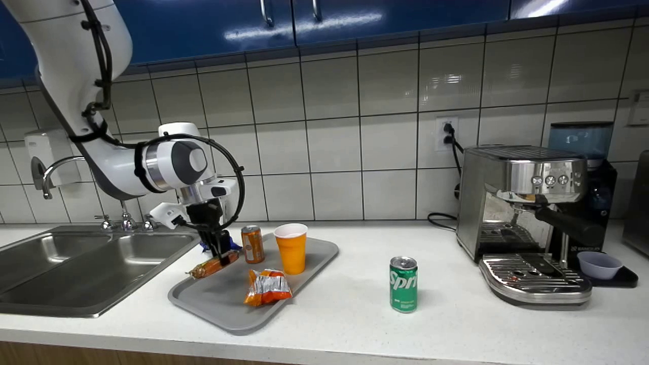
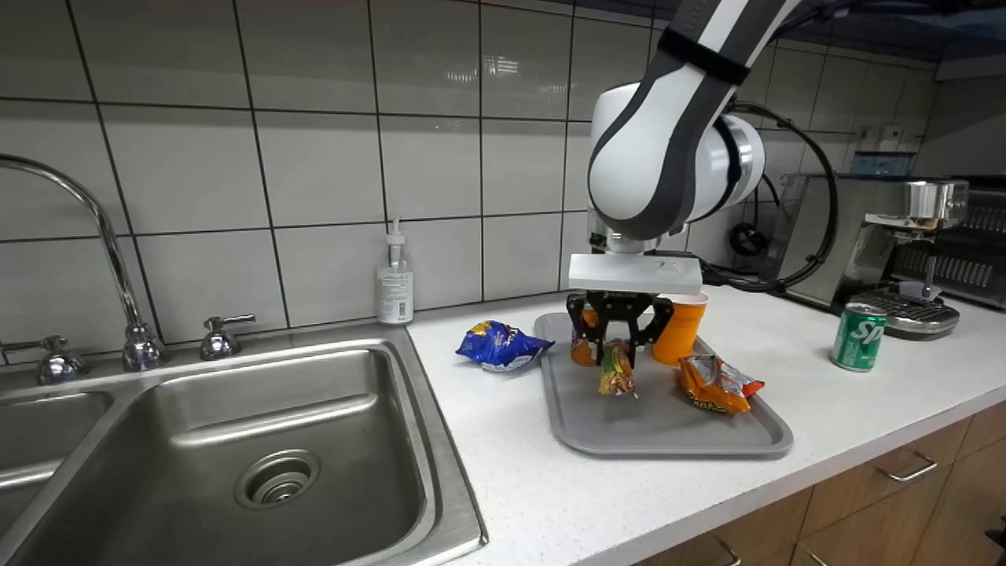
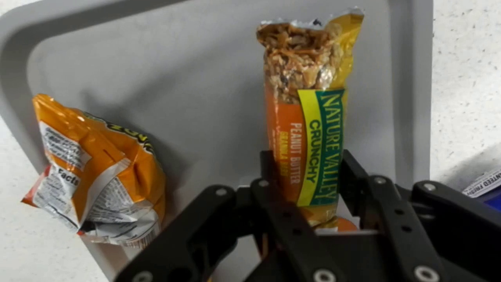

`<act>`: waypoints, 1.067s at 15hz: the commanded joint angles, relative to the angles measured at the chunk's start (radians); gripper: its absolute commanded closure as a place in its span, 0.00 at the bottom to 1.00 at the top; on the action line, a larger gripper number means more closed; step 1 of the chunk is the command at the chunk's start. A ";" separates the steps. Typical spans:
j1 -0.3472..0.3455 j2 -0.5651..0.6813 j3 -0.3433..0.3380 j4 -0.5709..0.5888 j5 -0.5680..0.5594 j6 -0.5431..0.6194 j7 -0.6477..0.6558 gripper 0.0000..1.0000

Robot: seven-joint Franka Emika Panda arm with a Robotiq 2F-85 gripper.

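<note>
My gripper [image 3: 307, 168] is shut on a granola bar [image 3: 309, 117] in an orange, yellow and green wrapper. Its two fingers press the bar's sides near one end. The bar also shows in both exterior views [image 1: 205, 268] [image 2: 617, 379], and it appears held a little above the grey tray [image 1: 215, 309]. On the tray stand an orange can [image 1: 252, 245] and an orange cup [image 1: 291, 252], close to the gripper. A crumpled orange snack bag [image 3: 105, 164] lies on the tray, apart from the bar. A blue snack bag [image 2: 501, 346] lies on the counter beside the tray.
A green can [image 1: 403, 284] stands on the counter [image 1: 350, 329], away from the tray. A coffee machine [image 1: 527, 203] and a small bowl [image 1: 599, 265] are farther along. A steel sink [image 2: 259, 440] with a faucet [image 2: 102, 236] and a pump bottle [image 2: 395, 283] are at the opposite end.
</note>
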 commanded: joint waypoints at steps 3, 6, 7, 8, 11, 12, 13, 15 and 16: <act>-0.040 0.002 0.004 -0.009 -0.012 -0.008 0.000 0.83; -0.049 0.020 0.007 -0.004 -0.006 -0.010 -0.006 0.83; -0.049 0.026 0.005 -0.003 -0.007 -0.009 -0.005 0.83; -0.051 0.032 0.006 -0.002 -0.004 -0.011 -0.007 0.83; -0.052 0.044 0.007 0.001 0.000 -0.013 -0.011 0.83; -0.053 0.048 0.007 0.002 0.002 -0.013 -0.012 0.83; -0.054 0.052 0.008 0.002 0.004 -0.013 -0.014 0.83; -0.056 0.055 0.011 0.003 0.009 -0.015 -0.018 0.83; -0.056 0.054 0.011 0.002 0.010 -0.016 -0.019 0.33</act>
